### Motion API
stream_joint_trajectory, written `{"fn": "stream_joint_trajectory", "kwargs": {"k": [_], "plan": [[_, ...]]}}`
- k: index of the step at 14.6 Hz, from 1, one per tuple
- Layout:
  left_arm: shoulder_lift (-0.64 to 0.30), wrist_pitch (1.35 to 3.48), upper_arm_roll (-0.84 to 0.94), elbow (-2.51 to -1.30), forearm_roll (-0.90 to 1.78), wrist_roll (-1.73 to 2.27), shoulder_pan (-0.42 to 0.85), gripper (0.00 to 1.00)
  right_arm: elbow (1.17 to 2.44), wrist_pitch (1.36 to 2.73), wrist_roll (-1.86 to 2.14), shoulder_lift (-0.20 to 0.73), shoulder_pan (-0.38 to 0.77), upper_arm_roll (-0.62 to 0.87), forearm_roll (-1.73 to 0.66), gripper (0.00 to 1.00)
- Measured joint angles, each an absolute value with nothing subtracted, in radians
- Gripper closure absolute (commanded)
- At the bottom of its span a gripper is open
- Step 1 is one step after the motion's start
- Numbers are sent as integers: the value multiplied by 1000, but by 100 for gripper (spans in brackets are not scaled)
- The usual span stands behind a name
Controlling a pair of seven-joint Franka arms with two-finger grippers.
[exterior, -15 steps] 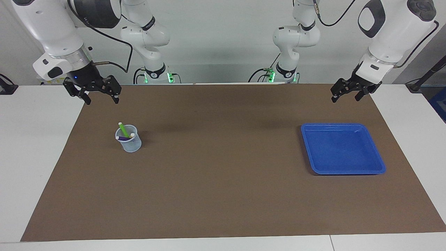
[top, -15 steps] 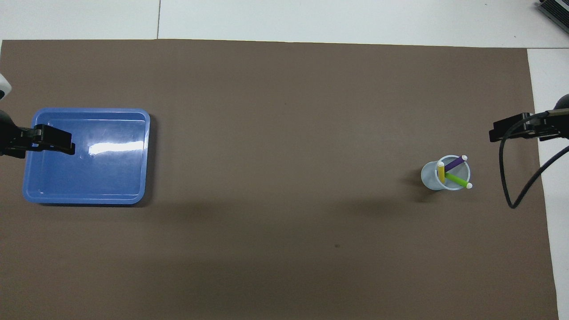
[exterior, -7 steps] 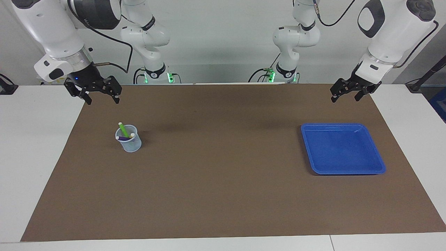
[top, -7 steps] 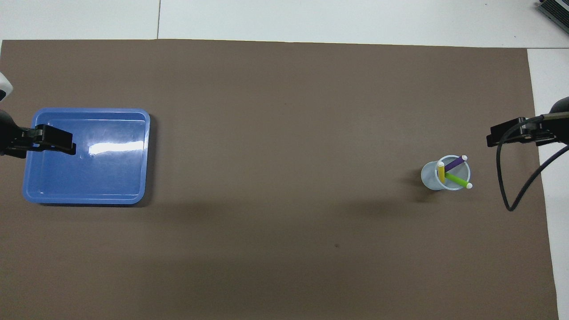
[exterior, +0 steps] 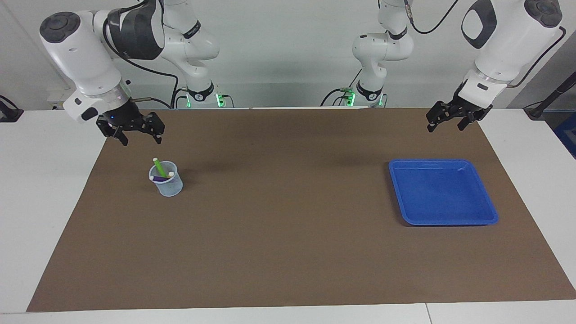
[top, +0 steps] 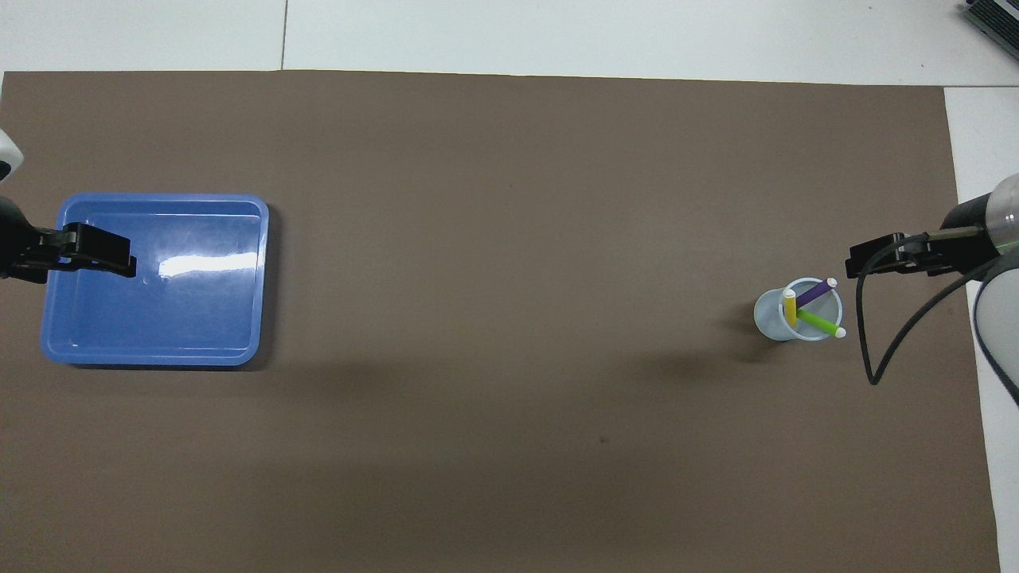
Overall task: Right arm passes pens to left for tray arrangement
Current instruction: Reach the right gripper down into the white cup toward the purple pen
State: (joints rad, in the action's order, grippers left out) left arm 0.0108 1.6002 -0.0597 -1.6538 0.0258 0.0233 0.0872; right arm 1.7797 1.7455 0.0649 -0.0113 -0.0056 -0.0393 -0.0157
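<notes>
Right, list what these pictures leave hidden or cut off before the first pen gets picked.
- Pens: lower ends hidden inside the cup, both views.
- Yellow pen: facing view, mostly hidden by the other pens and the cup rim.
- Left pincer: overhead view, only one black tip shows over the tray; the edge cuts off the rest.
- Right pincer: overhead view, arm cut by the edge.

no text, label, brand or number can be read on anything here
</notes>
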Motion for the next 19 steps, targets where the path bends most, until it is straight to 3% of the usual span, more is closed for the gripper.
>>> {"fn": "stream_joint_trajectory", "kwargs": {"k": [11, 19], "plan": [[16, 1598, -52, -1654, 26, 23, 87, 0, 1959, 1947, 108, -16, -18, -44, -16, 0], [16, 1598, -55, -1654, 26, 23, 87, 0, 1987, 2080, 143, 63, -43, -45, -16, 0]]}}
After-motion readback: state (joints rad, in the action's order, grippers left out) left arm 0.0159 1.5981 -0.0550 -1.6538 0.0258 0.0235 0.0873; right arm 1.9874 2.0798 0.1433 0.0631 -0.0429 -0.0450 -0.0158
